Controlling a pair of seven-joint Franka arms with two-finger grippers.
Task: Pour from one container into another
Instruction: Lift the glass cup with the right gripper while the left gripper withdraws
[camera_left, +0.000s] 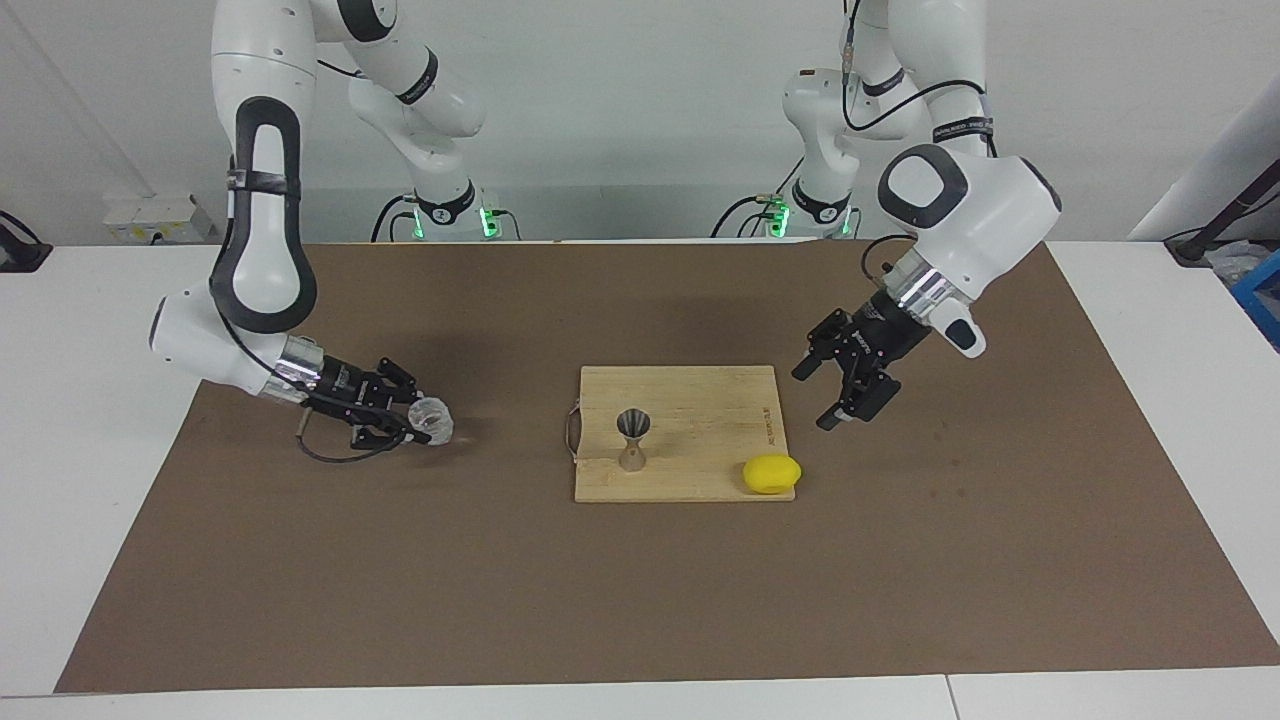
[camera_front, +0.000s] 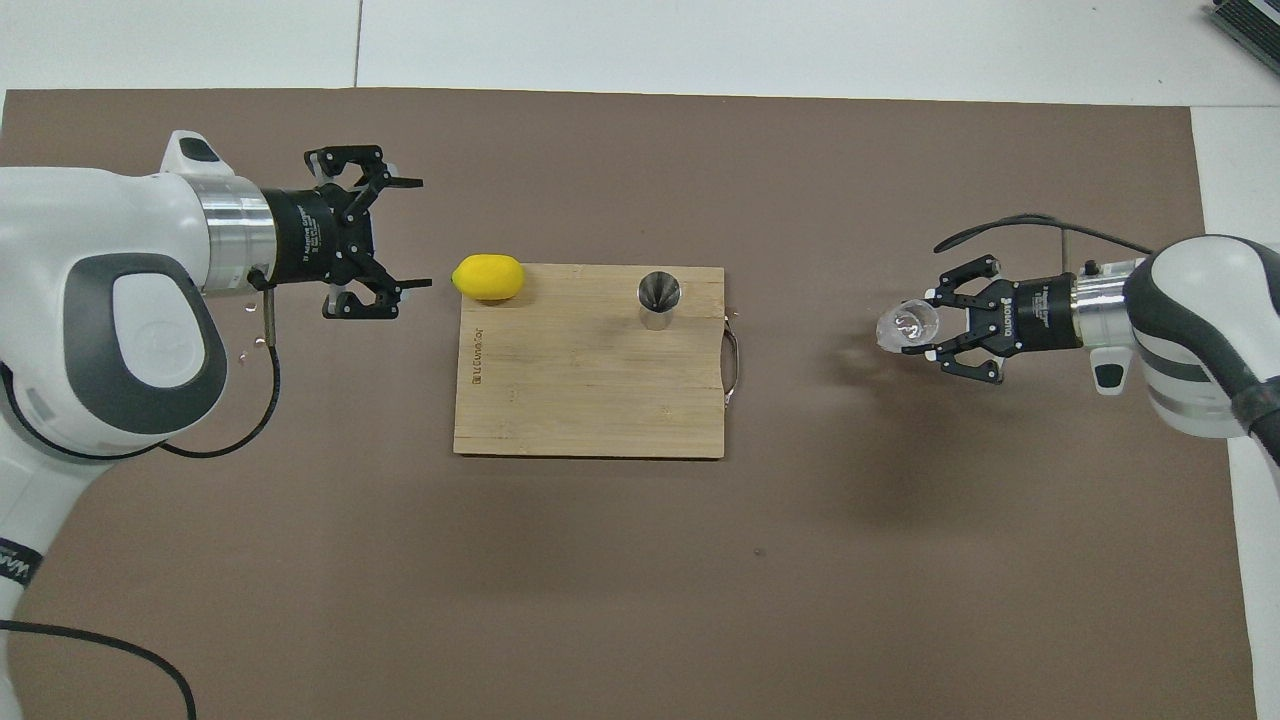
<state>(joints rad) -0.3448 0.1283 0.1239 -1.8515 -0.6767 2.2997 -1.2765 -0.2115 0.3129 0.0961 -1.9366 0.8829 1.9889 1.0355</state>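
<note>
Although the right gripper (camera_left: 425, 425) has its fingers closed around the glass tumbler (camera_left: 432, 418), the glass sits low over the brown mat (camera_left: 640, 600) toward the right arm's end of the surface, well apart from the jigger (camera_left: 632, 439); it is off the mat. The jigger stands upright on the wooden cutting board (camera_left: 700, 440), in the part of the board farther from the robots and toward its metal handle; a lemon (camera_left: 771, 473) lies at the board's corner toward the left arm's end. The left gripper (camera_left: 838, 392) hangs over the mat just beside the board, its fingers spread wide and holding nothing; that arm is drawing back toward its own side. The tumbler is likely rigid, brittle and slick where smooth, though its textured wall should give the fingers some purchase; a hold across the side wall at mid-height, as it appears now, would leave the rim free for pouring. The jigger looks light, with a narrow waist and small foot, so a knock could probably topple it; its mouth is small, so the pour would call for a slow tilt directly over it.
</note>
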